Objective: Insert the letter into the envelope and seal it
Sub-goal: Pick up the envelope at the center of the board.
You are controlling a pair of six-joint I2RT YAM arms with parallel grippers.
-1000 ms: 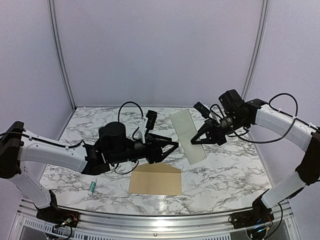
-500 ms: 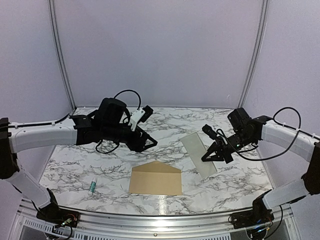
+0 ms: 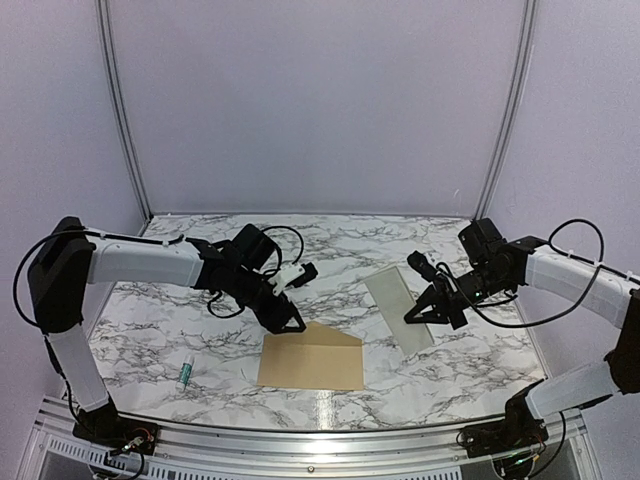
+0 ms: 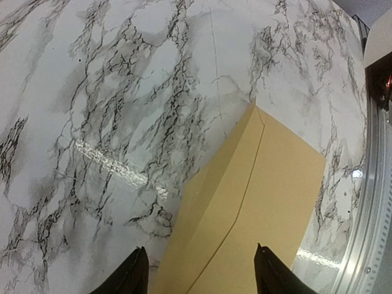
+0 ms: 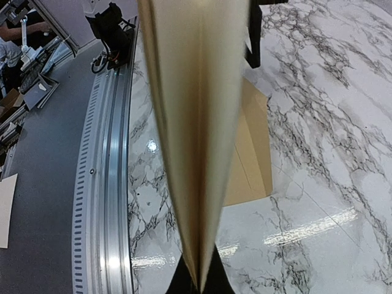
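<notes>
The right fingers (image 3: 414, 317) pinch the letter (image 3: 387, 291) at middle right of the frame; the left fingers (image 3: 292, 326) hang wide over the envelope (image 3: 312, 362) at bottom middle; it lies flat, so the floppy letter could miss its mouth and bend.

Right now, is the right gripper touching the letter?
Touching. The right wrist view shows the letter, seen edge-on, pinched between the shut fingers of the right gripper.
</notes>
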